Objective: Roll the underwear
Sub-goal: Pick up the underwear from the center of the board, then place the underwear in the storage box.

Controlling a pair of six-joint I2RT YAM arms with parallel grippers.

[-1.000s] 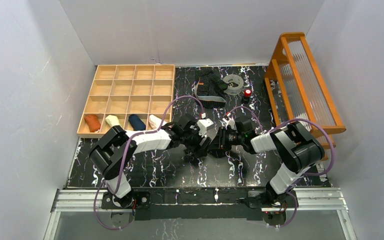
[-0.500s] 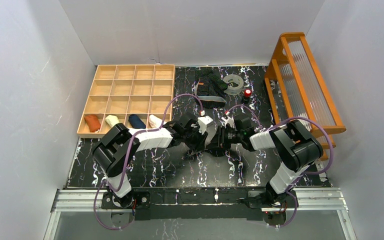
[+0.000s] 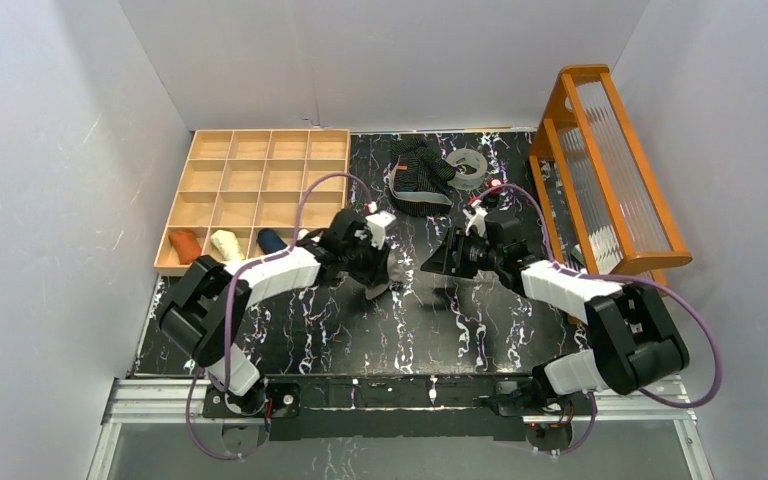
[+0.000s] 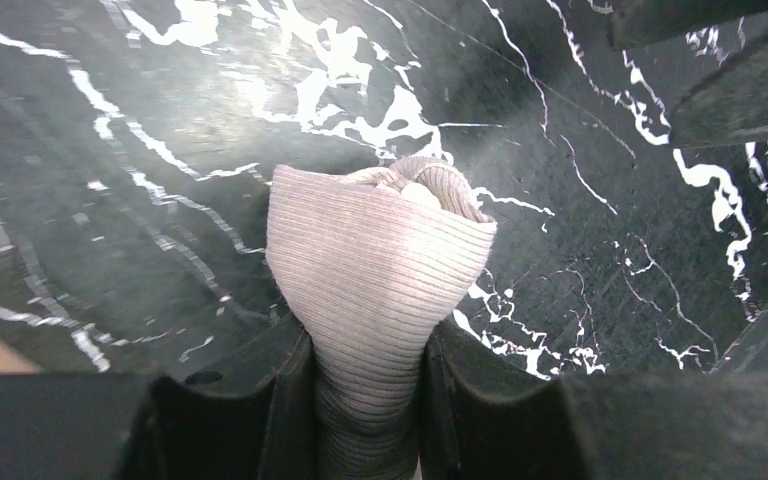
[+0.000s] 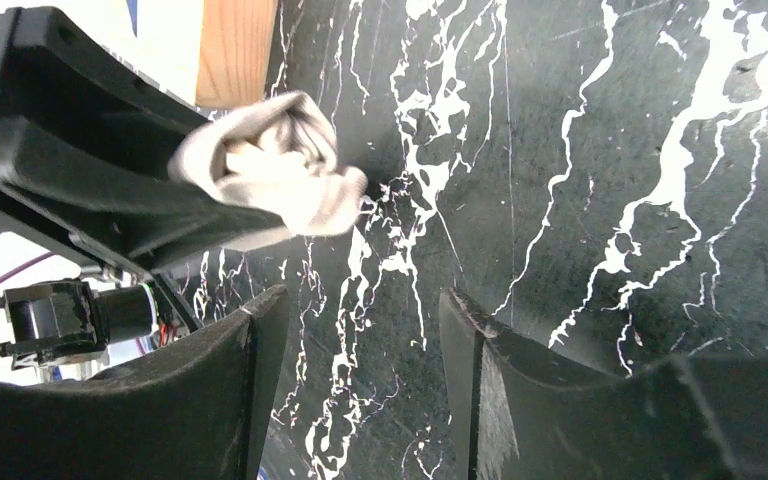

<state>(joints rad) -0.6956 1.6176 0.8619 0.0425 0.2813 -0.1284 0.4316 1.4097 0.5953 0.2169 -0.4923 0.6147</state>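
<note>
At the table (image 3: 360, 340) centre, left gripper (image 4: 365, 365) clamps the rolled beige underwear (image 4: 375, 250); right gripper (image 5: 360, 320), released, has backed off toward 1 o'clock.

Beige-grey underwear (image 4: 375, 260): a ribbed, plain cloth garment gathered into a compact roll. Its lower end is pinched between the two fingers of the left pincer (image 4: 368, 350) at the bottom centre of the left wrist view. The free end flares upward into a rounded bundle, with folded inner layers showing at its top. In the right wrist view the same bundle (image 5: 270, 165) appears at upper left, held clear of the dark marbled counter (image 5: 580, 150).

Black striped underwear (image 3: 418, 172): dark cloth with thin pale stripes and a grey waistband. It lies loose and unrolled, somewhat crumpled, on the counter at the upper centre of the top view, well apart from the beige-grey garment.
</note>
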